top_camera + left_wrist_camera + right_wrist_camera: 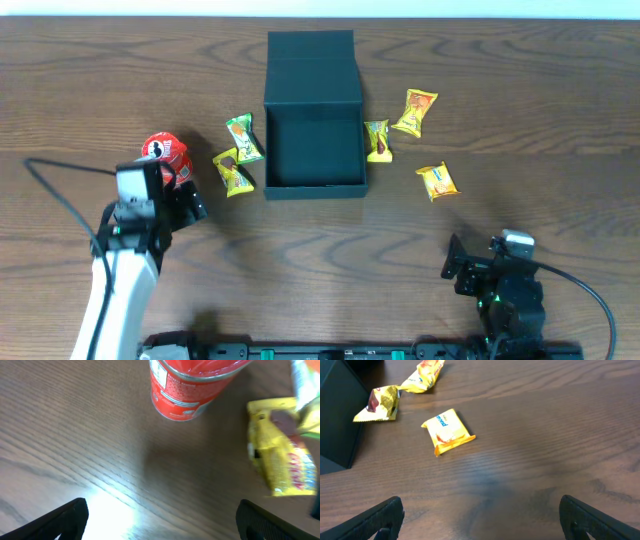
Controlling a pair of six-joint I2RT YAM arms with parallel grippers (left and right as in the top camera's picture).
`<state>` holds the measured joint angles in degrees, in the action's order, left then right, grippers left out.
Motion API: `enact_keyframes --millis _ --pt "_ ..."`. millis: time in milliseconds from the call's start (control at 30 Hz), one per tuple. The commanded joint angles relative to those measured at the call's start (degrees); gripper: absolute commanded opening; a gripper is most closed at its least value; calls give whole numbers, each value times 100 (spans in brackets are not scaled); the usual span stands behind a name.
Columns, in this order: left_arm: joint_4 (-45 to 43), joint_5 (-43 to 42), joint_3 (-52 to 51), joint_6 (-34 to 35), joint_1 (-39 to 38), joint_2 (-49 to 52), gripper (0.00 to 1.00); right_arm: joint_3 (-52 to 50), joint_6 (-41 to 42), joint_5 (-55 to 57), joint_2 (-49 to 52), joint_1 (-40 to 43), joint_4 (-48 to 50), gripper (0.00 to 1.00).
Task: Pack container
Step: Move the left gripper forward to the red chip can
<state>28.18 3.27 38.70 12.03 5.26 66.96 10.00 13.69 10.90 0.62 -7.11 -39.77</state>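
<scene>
The black container point(315, 189) stands open at the table's middle back, its lid point(311, 65) folded away and its inside bare. A green packet point(244, 138) and a yellow packet point(233, 171) lie to its left. Three yellow packets point(378, 140) point(416, 110) point(437, 181) lie to its right. My left gripper point(160, 517) hangs open over bare wood, just short of a red can point(190, 385) and the yellow packet point(282, 455). My right gripper point(480, 517) is open near the front edge, with a yellow packet point(447, 431) ahead of it and the container's corner point(335, 410) to its left.
The red can point(165, 152) lies left of the packets, close to my left arm point(130, 240). A black cable point(60, 200) loops over the table at the left. The right arm's base point(510, 300) sits at the front right.
</scene>
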Motion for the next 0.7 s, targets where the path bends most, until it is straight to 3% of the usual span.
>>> enact_keyframes --millis 0,233,667 --pt "7 273 264 -595 35 463 96 -63 103 2 -33 33 -9 99" --pt "-348 295 271 -800 35 868 95 -63 103 2 -31 33 -7 99" --pt "-1130 293 264 -560 37 1217 95 -63 103 2 -33 33 -9 99"
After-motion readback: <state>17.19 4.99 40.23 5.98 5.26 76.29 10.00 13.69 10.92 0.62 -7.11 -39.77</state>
